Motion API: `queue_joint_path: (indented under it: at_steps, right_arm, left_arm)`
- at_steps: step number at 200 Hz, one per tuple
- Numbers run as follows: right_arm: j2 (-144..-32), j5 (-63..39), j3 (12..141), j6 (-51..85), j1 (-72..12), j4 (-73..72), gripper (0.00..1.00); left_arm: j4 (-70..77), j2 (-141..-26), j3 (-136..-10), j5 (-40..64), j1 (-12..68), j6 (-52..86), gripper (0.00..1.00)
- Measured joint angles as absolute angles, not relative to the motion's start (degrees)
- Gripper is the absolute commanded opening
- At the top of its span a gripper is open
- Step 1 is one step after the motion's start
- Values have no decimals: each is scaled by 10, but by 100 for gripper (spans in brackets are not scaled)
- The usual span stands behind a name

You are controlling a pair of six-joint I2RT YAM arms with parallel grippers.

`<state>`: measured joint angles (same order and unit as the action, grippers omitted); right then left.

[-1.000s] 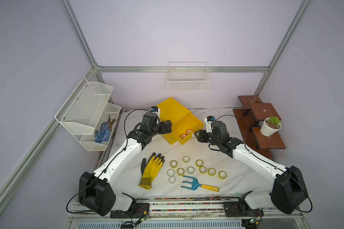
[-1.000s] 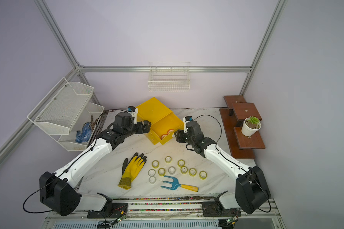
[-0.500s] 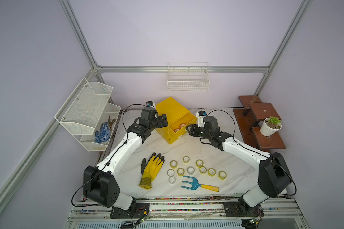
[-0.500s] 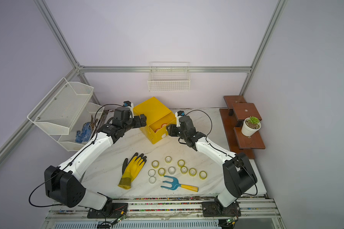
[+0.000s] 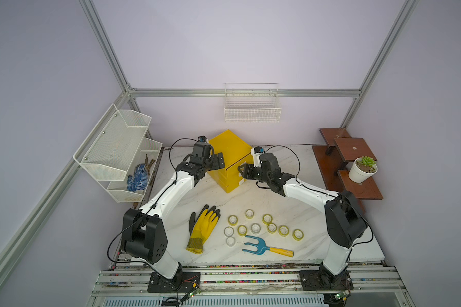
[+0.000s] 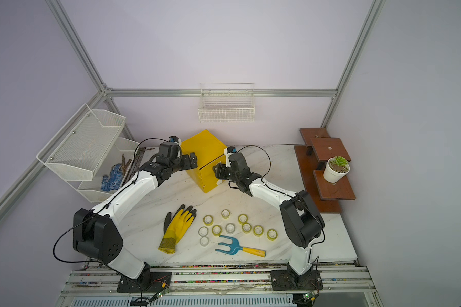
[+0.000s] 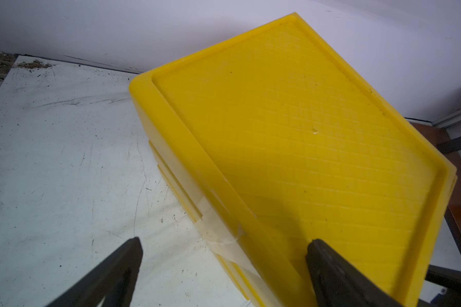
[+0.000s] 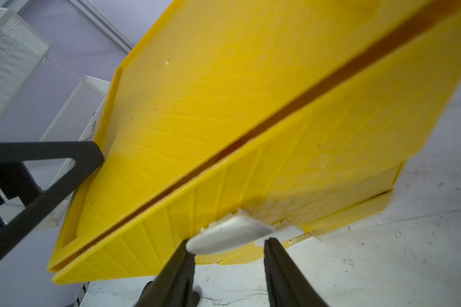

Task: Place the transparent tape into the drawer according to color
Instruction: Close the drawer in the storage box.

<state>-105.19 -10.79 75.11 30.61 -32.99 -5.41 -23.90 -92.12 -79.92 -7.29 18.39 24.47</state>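
Ten rolls of transparent tape (image 5: 255, 227) lie loose near the front edge of the surface (image 5: 330, 239), between the glove (image 5: 204, 228) and the fork (image 5: 261, 245). Yellow-green and clear ones sit mixed and close together. A careless pick there could probably nudge a neighbour or take the wrong tint, so a roll might end up in the wrong drawer.

Farther back, the right tool (image 8: 228, 243) has its jaws closed on the small white handle (image 8: 229, 234) of the drawer (image 8: 250, 180), which shows only a dark slit. That handle gives little to hold, and a slip would likely leave the drawer ajar. The left tool (image 7: 225, 242) stands wide apart and straddles an edge of the yellow cabinet (image 7: 290, 119) without clamping it. A hard push could therefore slide the cabinet toward the rear edge.

Against the picture a second ago, the rolls, glove and fork lie unchanged. The drawer, then pulled well out with pink-red rolls showing inside, is now almost shut and hides them. Both arms have reached farther back.
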Motion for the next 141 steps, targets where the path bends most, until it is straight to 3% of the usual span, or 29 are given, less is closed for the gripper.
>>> queue_joint_path:
  at_steps: [53, 141]
  right_arm:
    - [-1053, -97, 746, 308, -332, -75, 60]
    - [-1051, -88, 741, 316, -332, -98, 60]
  left_arm:
    - [-227, -915, -788, -67, 184, 244, 100]
    - [-246, -904, -788, -43, 184, 242, 100]
